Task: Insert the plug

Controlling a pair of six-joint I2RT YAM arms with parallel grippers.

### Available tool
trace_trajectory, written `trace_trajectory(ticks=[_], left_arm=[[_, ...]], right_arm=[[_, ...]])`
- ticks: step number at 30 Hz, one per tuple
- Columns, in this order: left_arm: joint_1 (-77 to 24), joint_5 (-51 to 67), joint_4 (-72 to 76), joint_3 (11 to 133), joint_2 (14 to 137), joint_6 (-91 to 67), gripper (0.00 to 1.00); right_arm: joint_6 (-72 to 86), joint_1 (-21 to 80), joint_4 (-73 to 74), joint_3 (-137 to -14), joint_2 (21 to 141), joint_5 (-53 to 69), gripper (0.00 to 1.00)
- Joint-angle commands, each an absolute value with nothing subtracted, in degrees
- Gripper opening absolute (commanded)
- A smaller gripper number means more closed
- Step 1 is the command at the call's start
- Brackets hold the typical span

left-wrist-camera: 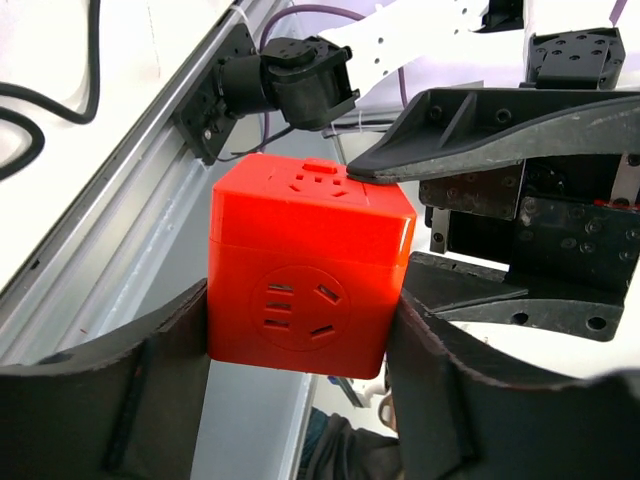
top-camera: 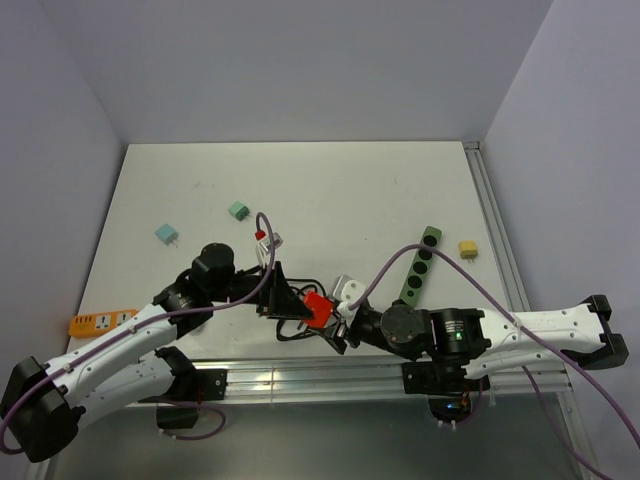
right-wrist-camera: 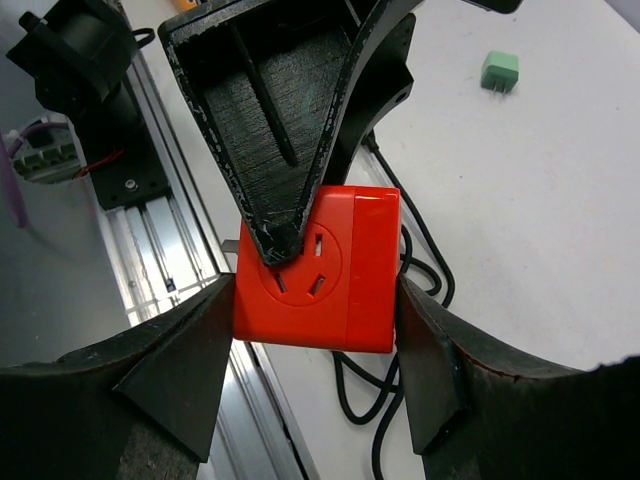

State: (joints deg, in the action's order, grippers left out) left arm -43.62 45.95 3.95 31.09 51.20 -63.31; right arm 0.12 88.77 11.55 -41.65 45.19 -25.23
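A red cube socket (top-camera: 318,308) hangs above the table's near edge, held from both sides. My left gripper (top-camera: 292,300) is shut on it; in the left wrist view its fingers (left-wrist-camera: 150,390) press the cube (left-wrist-camera: 305,265) left and right. My right gripper (top-camera: 342,322) is also shut on the cube (right-wrist-camera: 330,270), fingers (right-wrist-camera: 440,370) against two opposite faces. One left finger (right-wrist-camera: 280,120) covers part of a socket face. A metal prong (right-wrist-camera: 228,244) sticks out of the cube's near side. A white wrist camera mount sits just behind the grippers.
A black cable (top-camera: 290,330) loops under the cube. A green power strip (top-camera: 418,268) and a yellow plug (top-camera: 468,248) lie right. Green (top-camera: 238,210) and teal (top-camera: 167,234) plugs lie back left, an orange strip (top-camera: 100,321) far left. The aluminium rail (top-camera: 330,378) runs below.
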Motion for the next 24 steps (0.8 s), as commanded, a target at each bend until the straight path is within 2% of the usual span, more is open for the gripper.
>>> trace_trajectory(ticks=[1,2,3,4,5,7,8,10,11,13,14,16,19,23,24], left_arm=[[-44.0,48.7,8.9,31.6,50.0,-64.4,0.59],[-44.0,48.4,8.8,31.7,50.0,-64.3,0.53],[-44.0,48.3,8.4,31.9,50.1,-63.6,0.27],[-44.0,47.8,6.9,32.3,50.2,-63.0,0.09],[-44.0,46.1,5.6,32.7,50.2,-62.4,0.0],[-44.0,43.6,2.7,33.7,50.2,-59.3,0.0],[-44.0,40.8,0.5,34.1,50.2,-58.1,0.0],[-44.0,37.4,-1.1,35.3,49.4,-54.2,0.0],[-44.0,35.1,-2.9,36.1,48.9,-52.6,0.0],[-44.0,26.7,-5.5,37.3,46.2,-47.1,0.0],[-44.0,23.4,-6.2,37.5,45.0,-45.7,0.0],[-44.0,15.2,-5.5,36.8,41.8,-42.9,0.0],[-44.0,8.3,-1.2,34.9,39.0,-40.5,0.0],[-44.0,8.8,5.7,33.1,39.4,-36.1,0.0],[-44.0,9.1,6.8,33.0,39.6,-34.0,0.0]], right_arm=[[-0.7,88.9,8.2,-41.5,45.9,-28.0,0.0],[-0.2,88.9,8.3,-41.6,46.1,-28.2,0.0],[-0.2,88.9,8.6,-41.7,46.4,-28.6,0.0],[1.4,88.9,9.0,-42.5,46.8,-28.8,0.04],[3.0,88.9,10.8,-43.1,47.2,-28.9,0.25],[5.3,88.9,13.1,-45.1,48.7,-30.1,0.44],[7.8,88.9,15.4,-45.7,49.6,-30.8,0.59],[11.1,88.9,18.1,-47.3,50.4,-32.6,0.66],[14.7,88.9,20.7,-47.6,50.5,-34.3,0.75],[18.7,88.9,23.5,-48.8,50.1,-35.7,0.81],[22.5,88.9,26.1,-49.1,49.1,-36.6,0.91],[29.6,88.9,30.3,-49.9,47.2,-38.3,1.0],[38.9,88.8,37.1,-52.6,45.1,-41.6,1.0],[46.1,84.8,45.1,-60.4,43.5,-41.1,1.0],[46.3,83.3,46.0,-64.0,43.6,-37.3,1.0]])
